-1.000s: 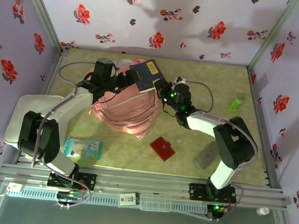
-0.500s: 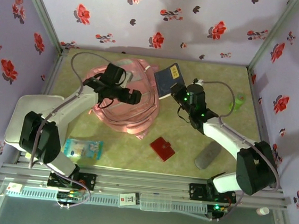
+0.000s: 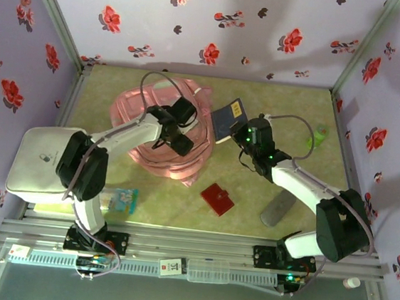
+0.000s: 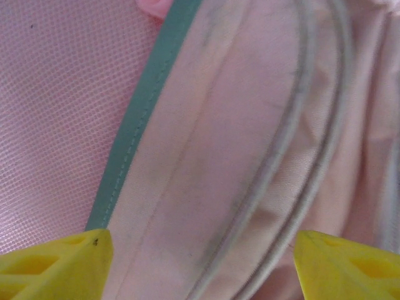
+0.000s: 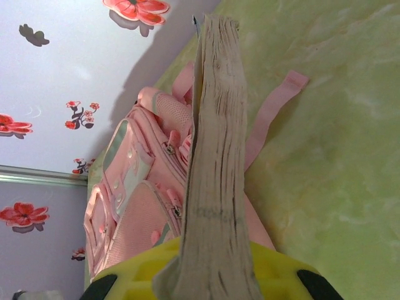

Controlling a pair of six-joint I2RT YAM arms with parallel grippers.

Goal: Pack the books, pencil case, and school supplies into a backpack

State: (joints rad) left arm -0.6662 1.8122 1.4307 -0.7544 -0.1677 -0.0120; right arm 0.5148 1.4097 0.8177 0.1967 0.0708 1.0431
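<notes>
Backpack (image 3: pixel 177 163) lies far-centre on the table (image 3: pixel 290 109), with nothing seen packed yet. Navy book (image 3: pixel 225 118) is pinched by the right gripper (image 5: pixel 215 278) just beside the bag; a second ago it was held over it. Left gripper (image 4: pixel 203 265), fingers spread, has been swung across the fabric. Red piece (image 3: pixel 217 199), grey pouch (image 3: pixel 275 209) and blue book (image 3: pixel 125 198) are left lying out.

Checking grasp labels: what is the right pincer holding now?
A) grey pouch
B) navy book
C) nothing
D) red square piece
B: the right pincer is shut on the navy book; the red square piece and grey pouch lie on the table.
</notes>
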